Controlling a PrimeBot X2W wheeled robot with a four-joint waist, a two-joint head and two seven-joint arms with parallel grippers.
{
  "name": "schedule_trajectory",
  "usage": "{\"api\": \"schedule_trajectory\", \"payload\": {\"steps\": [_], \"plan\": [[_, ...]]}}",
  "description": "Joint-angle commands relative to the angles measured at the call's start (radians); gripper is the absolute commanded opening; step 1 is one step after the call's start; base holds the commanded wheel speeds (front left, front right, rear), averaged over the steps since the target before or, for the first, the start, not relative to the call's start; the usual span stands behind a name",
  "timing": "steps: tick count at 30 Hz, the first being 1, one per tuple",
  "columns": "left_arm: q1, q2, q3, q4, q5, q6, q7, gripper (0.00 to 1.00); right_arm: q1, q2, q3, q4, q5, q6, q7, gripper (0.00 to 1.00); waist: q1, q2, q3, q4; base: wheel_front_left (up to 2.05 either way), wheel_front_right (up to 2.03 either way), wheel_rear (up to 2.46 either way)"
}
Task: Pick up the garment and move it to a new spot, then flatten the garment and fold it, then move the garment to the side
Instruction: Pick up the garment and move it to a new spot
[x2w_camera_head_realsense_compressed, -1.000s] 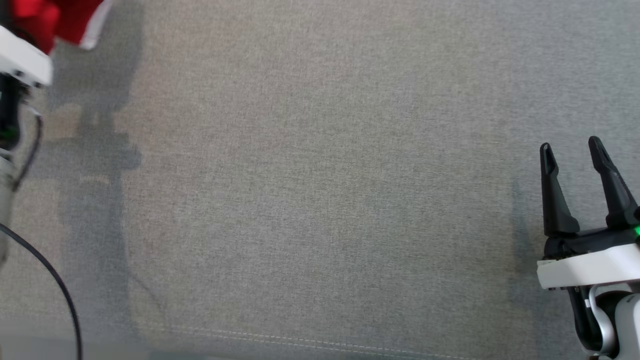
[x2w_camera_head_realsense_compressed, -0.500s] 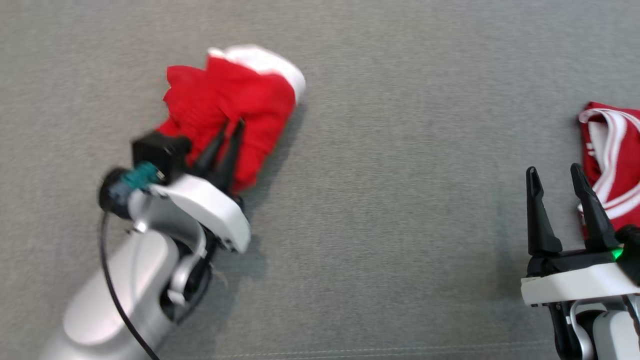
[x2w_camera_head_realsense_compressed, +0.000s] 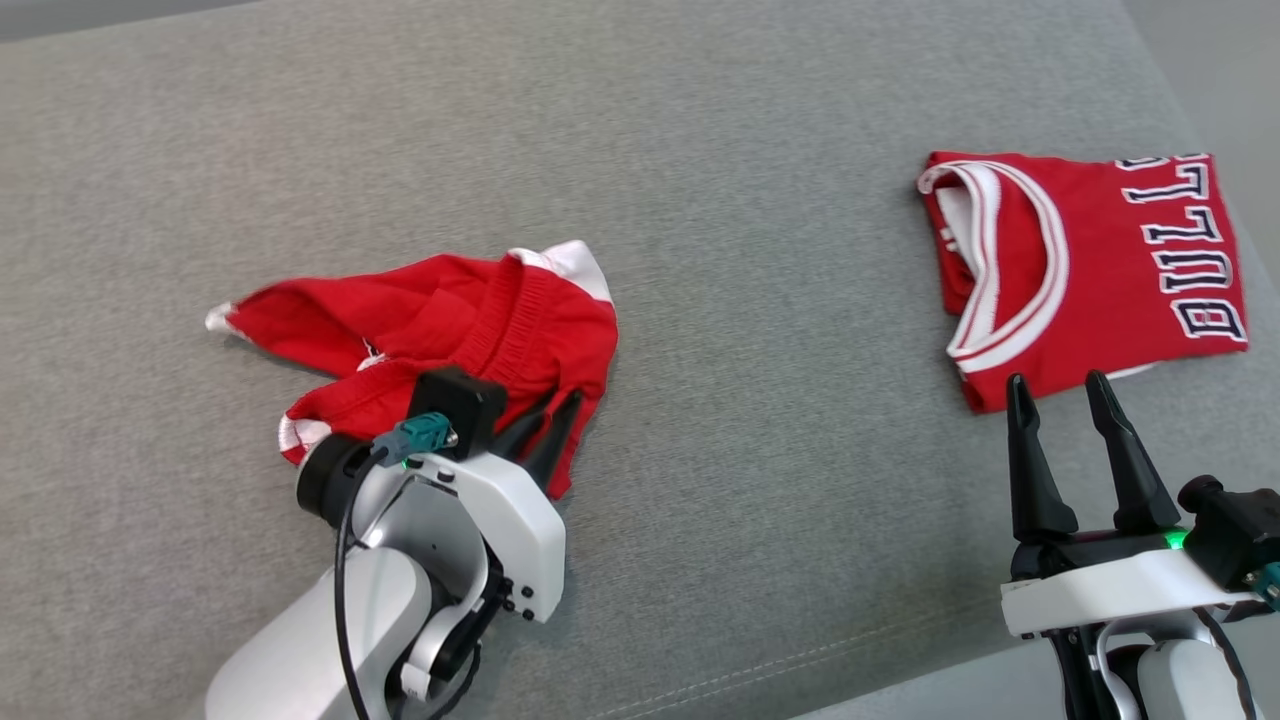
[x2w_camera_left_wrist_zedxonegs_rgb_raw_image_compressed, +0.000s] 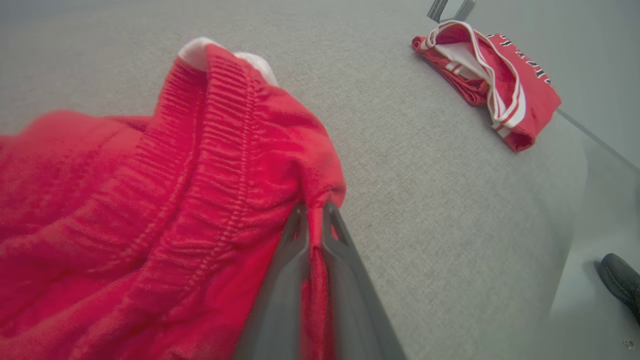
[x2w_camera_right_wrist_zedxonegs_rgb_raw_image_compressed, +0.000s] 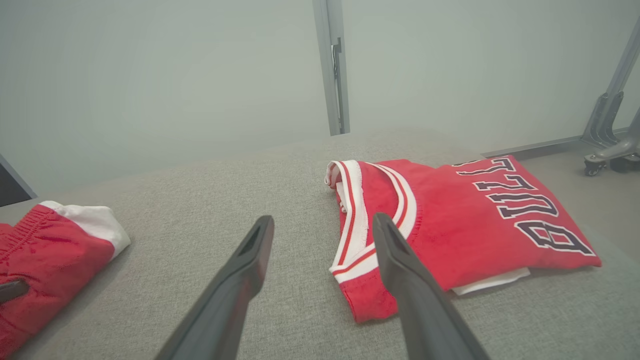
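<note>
The garment (x2w_camera_head_realsense_compressed: 430, 310) is a pair of red shorts with white trim and a ribbed waistband, lying crumpled on the left of the grey cushion (x2w_camera_head_realsense_compressed: 760, 300). My left gripper (x2w_camera_head_realsense_compressed: 560, 405) is shut on a pinch of its right edge. In the left wrist view the red cloth (x2w_camera_left_wrist_zedxonegs_rgb_raw_image_compressed: 175, 200) is squeezed between the fingertips of that gripper (x2w_camera_left_wrist_zedxonegs_rgb_raw_image_compressed: 312, 207). My right gripper (x2w_camera_head_realsense_compressed: 1056, 382) stands open and empty at the lower right, just short of a folded red jersey (x2w_camera_head_realsense_compressed: 1100, 260). The right wrist view shows the open right gripper (x2w_camera_right_wrist_zedxonegs_rgb_raw_image_compressed: 322, 220), with the garment (x2w_camera_right_wrist_zedxonegs_rgb_raw_image_compressed: 45, 245) at far left.
The folded jersey (x2w_camera_right_wrist_zedxonegs_rgb_raw_image_compressed: 450, 220) with dark lettering lies near the cushion's right edge. A stitched seam (x2w_camera_head_realsense_compressed: 800, 670) runs along the front edge. Pale floor (x2w_camera_head_realsense_compressed: 1220, 60) lies beyond the right side. A metal post (x2w_camera_right_wrist_zedxonegs_rgb_raw_image_compressed: 332, 65) and a castered frame leg (x2w_camera_right_wrist_zedxonegs_rgb_raw_image_compressed: 605, 145) stand behind.
The head camera has swung, so the garment, the left arm and the jersey have come into view. The left gripper stays shut on the garment, which now lies spread out leftward.
</note>
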Motion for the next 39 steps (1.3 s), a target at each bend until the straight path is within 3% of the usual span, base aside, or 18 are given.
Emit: {"api": "schedule_trajectory", "payload": {"steps": [1,2,3,4,5,11,15,19,26,31,35,39], "plan": [[0.003,0.012,0.025,-0.014,-0.011,-0.013,0.004,0.0,0.001,-0.009,0.023,-0.01,0.009,0.003,-0.016,1.0,0.0,0.0,-0.002,-0.032,0.0,0.0,0.0],[0.007,0.011,0.018,-0.009,-0.019,-0.021,0.014,0.0,0.001,-0.009,0.023,-0.005,0.01,0.003,-0.018,1.0,0.0,0.0,-0.005,-0.033,0.0,0.0,0.0],[0.008,0.008,0.016,-0.01,-0.027,-0.031,0.016,0.15,0.001,-0.009,0.021,-0.002,0.013,0.003,-0.019,1.0,0.0,0.0,-0.008,-0.033,0.0,0.0,0.0],[0.007,0.006,0.017,-0.013,-0.028,-0.034,0.007,0.8,0.001,-0.009,0.019,0.002,0.014,0.003,-0.02,1.0,0.0,0.0,-0.012,-0.033,0.0,0.0,0.0],[0.008,0.004,0.017,-0.015,-0.029,-0.038,0.002,1.0,0.001,-0.009,0.015,0.004,0.015,0.003,-0.021,1.0,0.0,0.0,-0.019,-0.03,0.0,0.0,0.0],[0.014,0.006,0.047,-0.077,-0.015,-0.019,-0.068,1.0,0.007,-0.009,-0.008,0.0,-0.013,0.003,-0.024,1.0,0.0,0.0,-0.066,0.017,0.0,0.0,0.0],[0.035,0.045,0.111,-0.16,0.009,0.046,-0.133,1.0,0.009,-0.009,-0.022,-0.012,-0.041,0.003,-0.023,1.0,0.0,0.0,-0.104,0.081,0.0,0.0,0.0],[0.079,0.11,0.216,-0.248,0.025,0.138,-0.195,1.0,0.007,-0.033,-0.023,-0.033,-0.07,0.003,-0.016,1.0,0.0,0.0,-0.141,0.153,0.0,0.0,0.0],[0.187,0.211,0.36,-0.33,0.008,0.223,-0.262,1.0,0.006,-0.07,-0.009,-0.058,-0.11,0.003,-0.004,1.0,0.0,0.0,-0.186,0.249,0.0,0.0,0.0],[0.292,0.252,0.418,-0.307,-0.036,0.205,-0.315,1.0,0.023,-0.092,0.019,-0.045,-0.138,0.003,0.0,1.0,0.0,0.0,-0.223,0.299,0.0,0.0,0.0],[0.349,0.255,0.397,-0.269,-0.045,0.178,-0.331,1.0,0.052,-0.095,0.038,-0.029,-0.154,0.003,0.003,1.0,0.0,0.0,-0.251,0.301,0.0,0.0,0.0],[0.402,0.234,0.39,-0.239,-0.051,0.179,-0.359,1.0,0.099,-0.089,0.039,-0.019,-0.163,0.003,0.002,1.0,0.0,0.0,-0.282,0.298,0.0,0.0,0.0]]}}
